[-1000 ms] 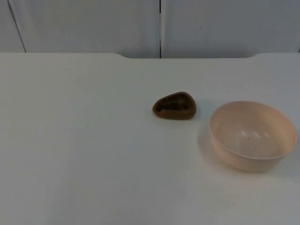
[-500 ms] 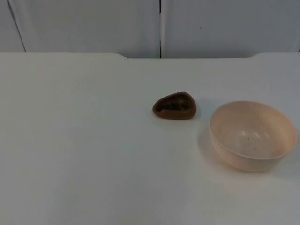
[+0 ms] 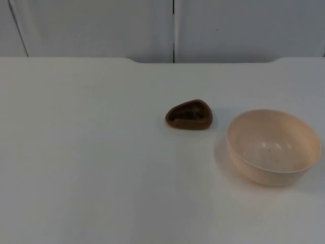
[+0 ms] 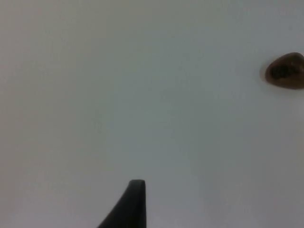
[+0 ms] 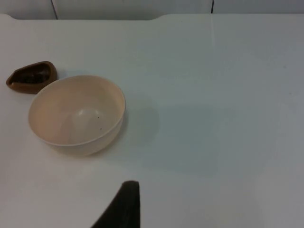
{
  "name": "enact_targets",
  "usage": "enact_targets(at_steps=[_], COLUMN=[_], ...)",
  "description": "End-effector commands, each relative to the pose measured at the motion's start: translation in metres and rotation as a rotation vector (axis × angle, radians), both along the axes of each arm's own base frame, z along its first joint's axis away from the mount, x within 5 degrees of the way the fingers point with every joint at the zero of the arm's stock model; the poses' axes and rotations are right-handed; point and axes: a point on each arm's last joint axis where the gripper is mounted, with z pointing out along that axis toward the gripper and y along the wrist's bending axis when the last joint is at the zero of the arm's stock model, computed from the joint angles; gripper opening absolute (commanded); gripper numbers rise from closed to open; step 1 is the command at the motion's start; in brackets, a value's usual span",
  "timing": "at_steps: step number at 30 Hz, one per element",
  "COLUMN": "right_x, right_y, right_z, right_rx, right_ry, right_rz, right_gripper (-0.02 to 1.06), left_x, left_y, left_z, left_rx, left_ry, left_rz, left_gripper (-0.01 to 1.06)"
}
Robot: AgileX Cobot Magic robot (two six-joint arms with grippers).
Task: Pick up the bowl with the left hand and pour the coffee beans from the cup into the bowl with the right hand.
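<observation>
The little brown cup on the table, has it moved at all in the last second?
No. The brown cup sits at the same spot left of the bowl, same gap, below the partition wall's seam.

No visible change (bowl [image 3: 274, 146] included).

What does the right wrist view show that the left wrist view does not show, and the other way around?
The right wrist view alone shows the cream bowl, upright and seemingly empty, with the grey partition wall behind the table edge. The left wrist view adds nothing of its own beyond the left arm's fingertip. Both views share the small brown cup holding dark coffee beans, and the white table. In the right wrist view the cup stands close beside the bowl, apart from it. The right arm's fingertip stands short of the bowl.
</observation>
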Motion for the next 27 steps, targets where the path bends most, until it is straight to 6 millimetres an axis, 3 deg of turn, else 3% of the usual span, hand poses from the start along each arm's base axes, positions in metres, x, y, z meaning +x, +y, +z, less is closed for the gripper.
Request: enact_targets(at_steps=[1,11,27], right_x=[0.0,0.0,0.0], right_y=[0.0,0.0,0.0], right_z=[0.0,0.0,0.0], right_rx=[-0.002,-0.002,-0.002], right_ry=[-0.006,-0.006,-0.006], right_rz=[-0.005,-0.005,-0.005], right_gripper=[1.05,1.05,1.05], left_x=[0.003,0.017,0.065], left_y=[-0.001,-0.002,-0.01], left_z=[0.006,0.01,0.013], left_rx=[-0.007,-0.015,-0.093], left_ry=[-0.023,-0.023,0.052], left_rz=[-0.011,-0.029,-0.165], left_gripper=[1.05,1.05,1.05])
